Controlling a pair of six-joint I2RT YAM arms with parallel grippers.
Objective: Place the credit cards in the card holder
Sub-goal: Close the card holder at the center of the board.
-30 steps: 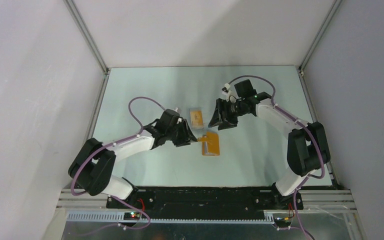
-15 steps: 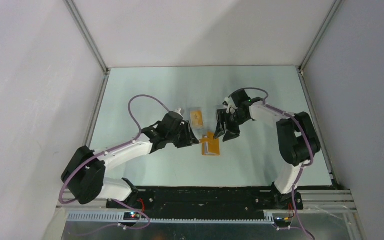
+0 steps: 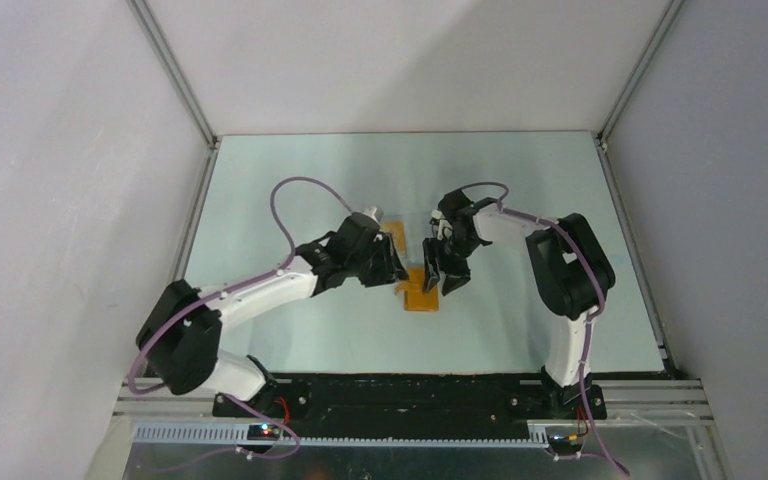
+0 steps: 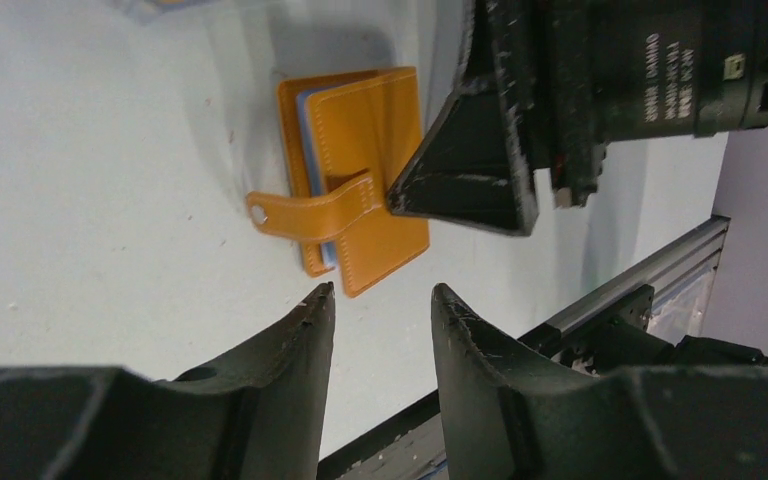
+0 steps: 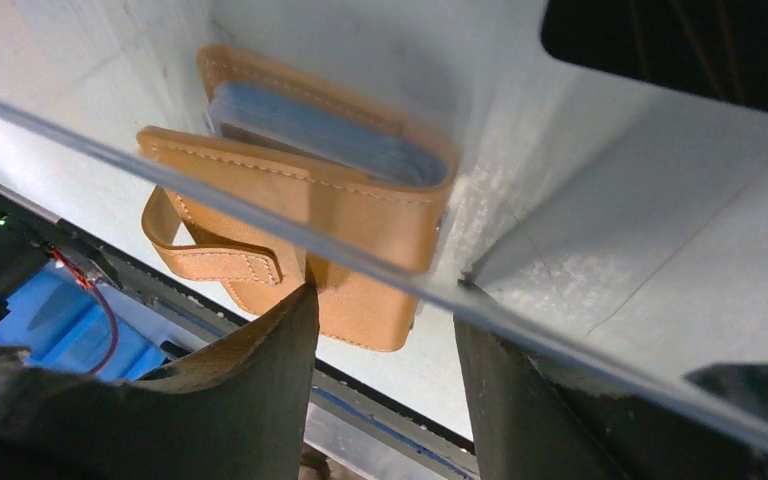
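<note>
Both arms have been brought in toward the wallet since a second ago, the right one lowered from behind it to just above it. Left of the wallet, the left hand is held open and empty. Bluish clear plastic sleeves are seen inside the wallet, which lies on the tabletop with its strap loose. Over its right side the right hand is parted, with a clear sheet across its fingertips; whether the sheet is gripped cannot be told. If the wallet is pressed further, it could be shoved aside or its cover pinned shut.
</note>
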